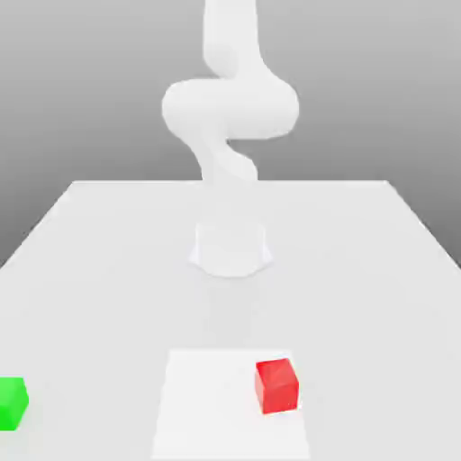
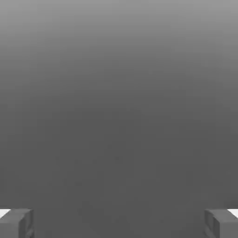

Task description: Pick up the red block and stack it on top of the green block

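Red block sits on the white table near the front edge in the exterior view, a little toward that view's right of centre. You will see it rests on a slightly brighter white rectangular patch of the tabletop, close to that patch's right border, flat on one face, with one corner turned a bit toward the camera.

Green block is also on the table, at the exterior view's far left, partly cut off by the picture edge. You can note it lies well apart from the red block, at about the same depth, and off the brighter patch.

Arm is white and rises from its round base at the middle of the table, behind both blocks. Its links curve upward and run out of the top of the picture. Neither block is touched by any part of the arm.

Gripper: in the hand view you see two grey fingertips, one at each lower corner of the picture, standing far apart. Claw is wide, with nothing between the fingers. Beyond them you get a plain grey background, darker low down and lighter higher up.

Status for you: red block not lifted, green block bare on top.
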`<state>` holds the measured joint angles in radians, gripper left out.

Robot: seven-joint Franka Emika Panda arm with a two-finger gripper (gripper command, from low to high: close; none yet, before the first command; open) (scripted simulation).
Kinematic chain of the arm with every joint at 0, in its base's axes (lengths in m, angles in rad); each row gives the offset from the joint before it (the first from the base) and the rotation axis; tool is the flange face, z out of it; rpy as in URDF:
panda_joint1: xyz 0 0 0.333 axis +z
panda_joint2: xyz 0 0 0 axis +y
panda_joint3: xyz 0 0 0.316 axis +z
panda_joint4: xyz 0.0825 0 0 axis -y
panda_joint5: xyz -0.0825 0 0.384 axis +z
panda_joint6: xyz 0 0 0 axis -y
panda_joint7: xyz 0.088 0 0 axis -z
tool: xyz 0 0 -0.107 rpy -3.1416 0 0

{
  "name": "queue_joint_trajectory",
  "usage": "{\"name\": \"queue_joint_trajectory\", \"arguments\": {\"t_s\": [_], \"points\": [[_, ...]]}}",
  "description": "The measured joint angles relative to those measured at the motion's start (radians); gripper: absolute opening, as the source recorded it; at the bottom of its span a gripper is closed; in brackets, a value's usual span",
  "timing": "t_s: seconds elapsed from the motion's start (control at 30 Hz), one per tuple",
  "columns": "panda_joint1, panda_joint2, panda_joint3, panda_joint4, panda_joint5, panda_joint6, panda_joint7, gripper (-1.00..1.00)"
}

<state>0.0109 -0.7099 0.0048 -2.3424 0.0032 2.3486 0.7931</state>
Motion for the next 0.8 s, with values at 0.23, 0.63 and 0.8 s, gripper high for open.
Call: {"name": "queue_joint_trajectory", "arguments": {"t_s": [0.23, 0.63, 0.8], "points": [[0.029, 0.261, 0.019, -0.122, 0.009, 0.140, -0.020, 0.00], [0.077, 0.696, 0.057, -0.326, -0.004, 0.375, -0.033, 0.00], [0.090, 0.878, 0.046, -0.343, -0.034, 0.507, -0.014, 0.00]]}}
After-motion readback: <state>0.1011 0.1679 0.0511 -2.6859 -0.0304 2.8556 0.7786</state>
